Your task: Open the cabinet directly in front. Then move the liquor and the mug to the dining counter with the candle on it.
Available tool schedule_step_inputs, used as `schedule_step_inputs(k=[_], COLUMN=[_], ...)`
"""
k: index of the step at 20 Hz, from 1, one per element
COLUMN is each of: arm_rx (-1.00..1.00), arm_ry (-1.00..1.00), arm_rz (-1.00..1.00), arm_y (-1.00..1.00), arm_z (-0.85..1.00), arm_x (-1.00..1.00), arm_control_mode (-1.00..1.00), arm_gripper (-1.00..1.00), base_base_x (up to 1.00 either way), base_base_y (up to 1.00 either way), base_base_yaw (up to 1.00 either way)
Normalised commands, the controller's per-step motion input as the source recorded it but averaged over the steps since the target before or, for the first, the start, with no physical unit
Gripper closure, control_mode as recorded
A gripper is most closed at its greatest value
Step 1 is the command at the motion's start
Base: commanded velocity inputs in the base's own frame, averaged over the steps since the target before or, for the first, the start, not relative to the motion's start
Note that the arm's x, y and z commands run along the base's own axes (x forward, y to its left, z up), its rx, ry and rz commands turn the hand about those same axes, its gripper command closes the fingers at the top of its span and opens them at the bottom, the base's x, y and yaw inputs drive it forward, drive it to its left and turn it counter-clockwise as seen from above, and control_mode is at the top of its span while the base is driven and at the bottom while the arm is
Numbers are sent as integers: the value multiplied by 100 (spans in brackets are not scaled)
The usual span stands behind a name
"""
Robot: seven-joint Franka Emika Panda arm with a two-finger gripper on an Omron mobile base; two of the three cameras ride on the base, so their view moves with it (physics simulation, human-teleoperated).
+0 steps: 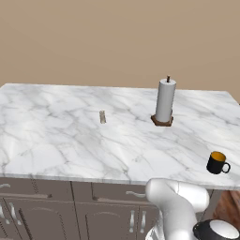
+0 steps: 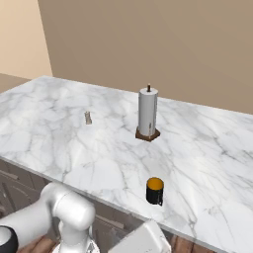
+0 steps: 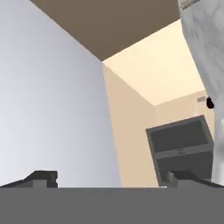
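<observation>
The fingers point(image 3: 109, 179) stand wide apart, their two dark tips far to either side at the bottom of the hand view, and nothing lies between them. That view looks out past them at a pale wall, a beige wall beyond it and a dark open-fronted unit point(image 3: 179, 146); a strip of white veined marble runs down its right edge, but how it sits relative to the fingers cannot be told.

The mug point(image 1: 218, 162) stands upright on the dining counter point(image 1: 56, 136), close to the surface's near edge and well apart from the fingers. It is black with an orange-yellow inside; in the left base view its handle sticks out to the right. Taking the mug as the landmark, the paper-towel roll point(image 1: 165, 101) stands farther back on the surface, upright on its brown base, nearer the middle of the marble. The candle point(image 1: 102, 116) is farther from the mug than the roll, a tiny grey-beige cylinder standing alone on bare marble beyond the roll's side, about as deep on the surface as the roll. In the right base view the mug point(image 2: 154, 190) sits in front of the roll point(image 2: 147, 113), with the candle point(image 2: 88, 117) off to the left.

Below the near edge by the mug run dark grey-brown drawer fronts point(image 1: 47, 206) with silver handles.
</observation>
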Motion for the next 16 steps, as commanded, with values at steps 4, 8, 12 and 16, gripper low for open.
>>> schedule_step_inputs(k=[4, 8, 12, 16], arm_rx=[-66, -51, -45, -48], arm_ry=[0, 0, -3, -10], arm_rz=[-8, -11, -12, -14], arm_y=[33, 30, 18, 18], arm_z=[29, 48, 59, 61], arm_x=[0, 9, 12, 4], arm_control_mode=[-100, -100, -100, -100], arm_gripper=[-100, -100, -100, -100], base_base_x=[0, 0, 0, 0], base_base_y=[0, 0, 0, 0], base_base_yaw=[0, 0, 0, 0])
